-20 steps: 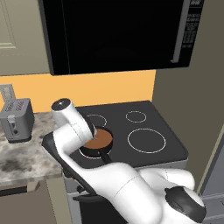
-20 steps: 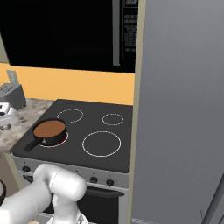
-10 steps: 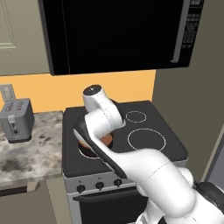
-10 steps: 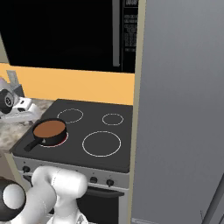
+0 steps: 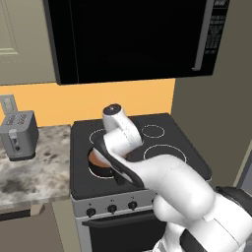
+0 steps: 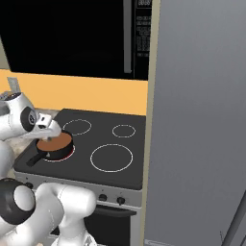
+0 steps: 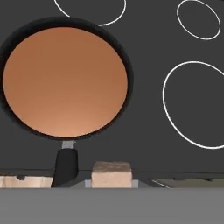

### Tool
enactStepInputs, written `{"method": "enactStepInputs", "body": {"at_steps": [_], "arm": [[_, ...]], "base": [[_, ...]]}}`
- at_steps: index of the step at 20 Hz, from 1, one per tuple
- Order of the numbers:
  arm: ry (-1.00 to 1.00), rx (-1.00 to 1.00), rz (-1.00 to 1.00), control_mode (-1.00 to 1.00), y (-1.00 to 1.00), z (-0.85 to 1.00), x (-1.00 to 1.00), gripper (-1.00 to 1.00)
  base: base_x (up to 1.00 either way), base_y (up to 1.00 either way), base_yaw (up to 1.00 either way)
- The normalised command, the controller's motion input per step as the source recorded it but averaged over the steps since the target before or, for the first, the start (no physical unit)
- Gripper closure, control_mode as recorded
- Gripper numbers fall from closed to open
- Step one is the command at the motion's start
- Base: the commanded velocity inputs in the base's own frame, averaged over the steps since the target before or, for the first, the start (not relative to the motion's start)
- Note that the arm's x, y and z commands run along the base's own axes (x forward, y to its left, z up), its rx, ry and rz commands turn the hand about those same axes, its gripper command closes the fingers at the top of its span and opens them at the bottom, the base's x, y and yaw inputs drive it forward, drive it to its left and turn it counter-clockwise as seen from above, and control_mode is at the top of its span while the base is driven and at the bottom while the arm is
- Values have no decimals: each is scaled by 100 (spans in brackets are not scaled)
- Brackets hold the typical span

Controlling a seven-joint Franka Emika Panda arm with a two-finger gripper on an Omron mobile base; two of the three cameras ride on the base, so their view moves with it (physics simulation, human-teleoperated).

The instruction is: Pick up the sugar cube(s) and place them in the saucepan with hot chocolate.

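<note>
The saucepan with hot chocolate (image 7: 65,81) is a round black pan of smooth brown liquid on the stove's front left burner, its short handle (image 7: 65,164) pointing toward the stove's front edge. My gripper (image 7: 111,183) is shut on the sugar cube (image 7: 111,171), a small pale beige block that sits just off the pan's rim, over the handle side. In the right base view the gripper (image 6: 55,129) hangs a little above the saucepan (image 6: 54,145). From the left base view my arm covers most of the saucepan (image 5: 97,160).
White burner rings (image 6: 111,157) mark the black stovetop. A toaster (image 5: 18,134) stands on the speckled counter (image 5: 34,172) left of the stove. The black microwave (image 5: 133,34) hangs overhead. A tall grey panel (image 6: 202,120) rises at the stove's right side.
My arm has swung right from the counter side to over the stove, bringing the hand with the sugar cube above the saucepan. The pan has stayed put.
</note>
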Motion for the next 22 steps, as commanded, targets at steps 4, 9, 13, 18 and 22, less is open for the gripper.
{"method": "enactStepInputs", "body": {"at_steps": [4, 9, 13, 18, 22], "arm": [[22, 0, 3, -100, 13, -24, 77, 100], [21, 0, 0, -100, 13, -2, 69, 100], [13, 0, 0, -100, 26, -5, 55, 100], [3, 0, 0, -100, 37, -16, 18, 100], [0, 1, 0, -100, 9, -17, 0, 100]], "base": [[0, 0, 0], [0, 0, 0], [0, 0, 0], [0, 0, 0], [0, 0, 0]]}}
